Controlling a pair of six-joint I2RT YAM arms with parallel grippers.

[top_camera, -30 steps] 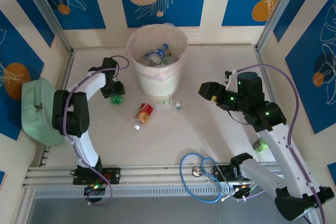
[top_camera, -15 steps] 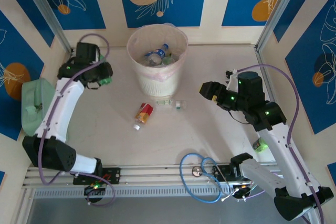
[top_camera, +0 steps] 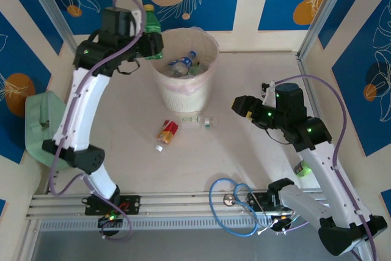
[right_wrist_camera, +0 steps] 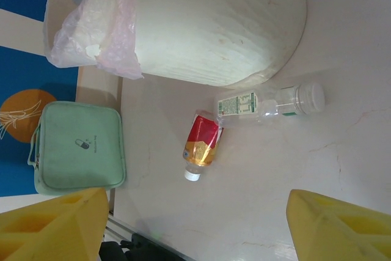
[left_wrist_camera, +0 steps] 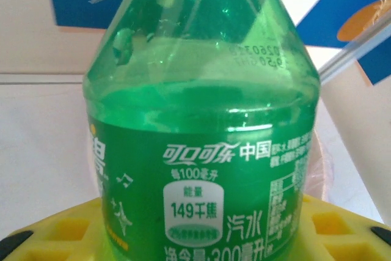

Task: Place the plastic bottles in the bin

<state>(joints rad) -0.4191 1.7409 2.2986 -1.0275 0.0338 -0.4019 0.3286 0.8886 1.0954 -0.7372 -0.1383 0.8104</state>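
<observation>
My left hand is clenched round the green plastic bottle with the yellow cap, cap up so it can't slip out. Just to its right is the rim of the tall whitish round bin with the pink liner. I'm holding high to clear that rim, I reckon. My right hand hangs spread wide, empty. Beyond it on the surface lie the red-labelled bottle and the clear bottle, just beside the bin's foot.
</observation>
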